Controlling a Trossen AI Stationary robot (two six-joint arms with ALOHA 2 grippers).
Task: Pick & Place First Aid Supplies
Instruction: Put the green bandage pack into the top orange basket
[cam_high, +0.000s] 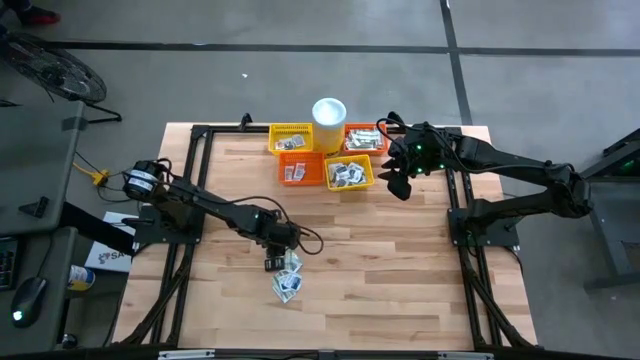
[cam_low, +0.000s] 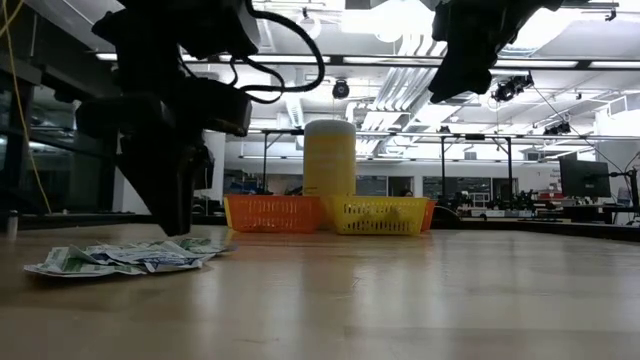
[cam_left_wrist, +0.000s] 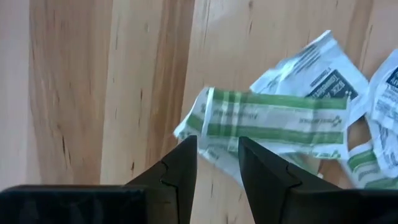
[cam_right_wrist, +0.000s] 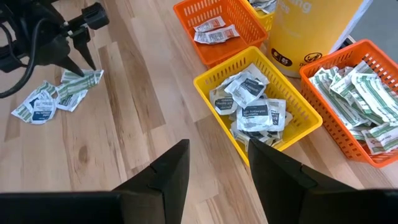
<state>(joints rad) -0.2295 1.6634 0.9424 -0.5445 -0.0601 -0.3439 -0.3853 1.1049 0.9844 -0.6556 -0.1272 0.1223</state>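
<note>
Two left gripper (cam_left_wrist: 214, 158) fingers parted, over green-striped sachet (cam_left_wrist: 273, 121)

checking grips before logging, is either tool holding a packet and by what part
Nothing is held. The left tool stands open over the green-striped packet; the right tool is open, empty, above the baskets.

Both arms are matte black, built from slim tubular links with chunkier joint housings. Left arm (cam_high: 215, 210) has a loose black cable looping off the wrist, plus a round black-and-white part at its base end. Right arm (cam_high: 520, 180) shows small green lights near the wrist. Each tool carries two dark wedge-shaped fingers (cam_right_wrist: 171, 171) — flat inner faces, tapering to blunt tips.
</note>
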